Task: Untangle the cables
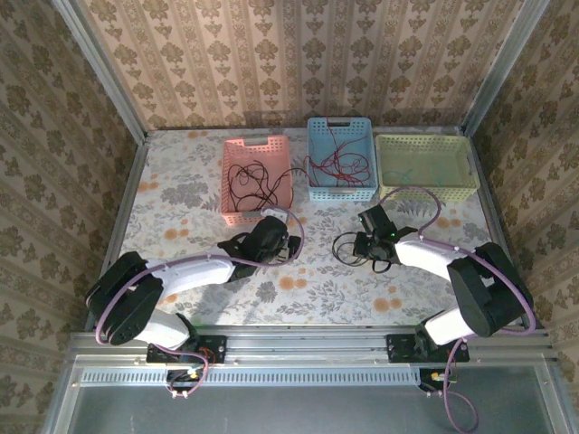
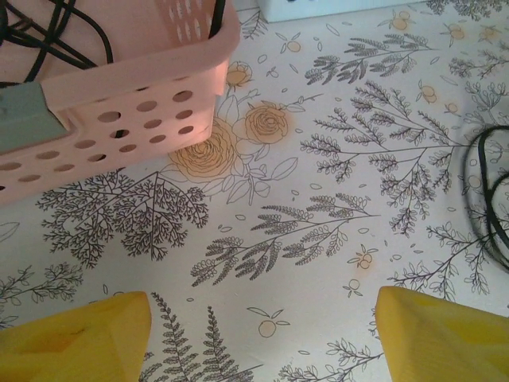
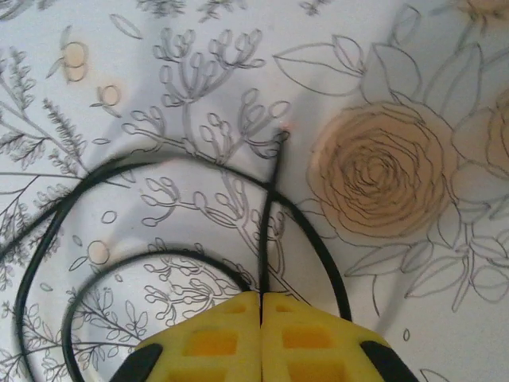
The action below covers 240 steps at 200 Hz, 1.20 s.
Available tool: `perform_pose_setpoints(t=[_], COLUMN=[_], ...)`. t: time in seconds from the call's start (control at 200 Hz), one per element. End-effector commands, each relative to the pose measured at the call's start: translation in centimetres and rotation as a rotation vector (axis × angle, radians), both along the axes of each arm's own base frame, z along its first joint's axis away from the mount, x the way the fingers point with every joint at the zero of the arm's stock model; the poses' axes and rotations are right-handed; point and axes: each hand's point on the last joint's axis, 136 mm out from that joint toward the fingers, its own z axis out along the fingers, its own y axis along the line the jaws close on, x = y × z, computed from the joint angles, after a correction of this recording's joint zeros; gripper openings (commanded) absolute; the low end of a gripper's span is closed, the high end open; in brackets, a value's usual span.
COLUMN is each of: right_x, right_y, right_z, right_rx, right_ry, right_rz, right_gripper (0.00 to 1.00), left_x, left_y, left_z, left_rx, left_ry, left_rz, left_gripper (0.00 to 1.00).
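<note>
A black cable (image 3: pixel 270 207) lies in loose loops on the flowered tablecloth, right of centre (image 1: pixel 343 246). My right gripper (image 3: pixel 261 296) is shut on it: one straight strand comes out from between the closed yellow fingers, and the loops curve round both sides. From above, that gripper (image 1: pixel 363 245) sits low over the loop. My left gripper (image 2: pixel 262 334) is open over bare cloth, with nothing between its yellow fingers (image 2: pixel 71 338). It hovers just in front of the pink basket (image 1: pixel 291 244). The black loop's edge (image 2: pixel 487 199) shows to its right.
Three baskets stand in a row at the back. The pink basket (image 1: pixel 231 194) (image 2: pixel 143 87) holds black cables (image 1: pixel 251 176). The blue basket (image 1: pixel 314 154) holds red cables (image 1: pixel 342 161). The pale green basket (image 1: pixel 425 190) stands furthest right.
</note>
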Motion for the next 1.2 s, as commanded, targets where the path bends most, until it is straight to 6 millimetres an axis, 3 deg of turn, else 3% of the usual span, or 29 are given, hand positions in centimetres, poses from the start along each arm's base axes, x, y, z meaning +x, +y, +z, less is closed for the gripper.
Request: perform_pose_setpoints(t=[0.0,0.11,0.305,0.635,0.745,0.84,0.875,0.925,0.955,1.105,1.195], right_x=[-0.8,-0.7,-0.6,-1.7,-1.9,-2.0,-2.1,-2.2,-2.2,-2.5,-2.7], right_y=[-0.6,-0.2,0.6,2.3,3.8,4.9,5.2,5.2,5.1,6.3,7.7], right_z=[-0.4,1.7,8.9,17.4,18.0,16.4,15.5,14.3,13.9,13.6,12.2], right_rx=[-0.053,-0.047,-0.021,0.044,0.072,0.094,0.092,0.069,0.058,0.078,0.051], right_ry=[0.029,-0.020,-0.204,-0.420,-0.451,-0.409,-0.378,-0.330,-0.316,-0.322,-0.275], right_rz=[0.015,0.034,0.063,0.125,0.174,0.197,0.205,0.207,0.201,0.257,0.330], right_gripper=[0.02,0.00,0.00,0.00,0.00,0.00,0.09,0.34,0.40,0.39,0.38], left_x=[0.0,-0.1,0.2,0.0,-0.7,-0.9,-0.9,-0.7,-0.6,-0.4,-0.1], left_y=[0.3,0.4,0.5,-0.2,-1.6,-1.9,-1.5,-0.7,-0.3,2.0,3.5], left_z=[0.4,0.4,0.9,1.9,3.5,4.7,4.9,5.0,5.0,4.7,4.4], left_rx=[-0.014,-0.007,-0.006,-0.044,-0.143,-0.199,-0.194,-0.178,-0.170,-0.160,-0.156], left_ry=[-0.008,-0.009,-0.027,-0.028,-0.045,-0.060,-0.063,-0.071,-0.072,-0.060,-0.057], left_rz=[0.018,0.019,0.025,0.000,-0.068,-0.081,-0.066,-0.036,-0.021,0.045,0.100], left_gripper=[0.76,0.76,0.76,0.77,0.83,0.89,0.89,0.89,0.89,0.89,0.89])
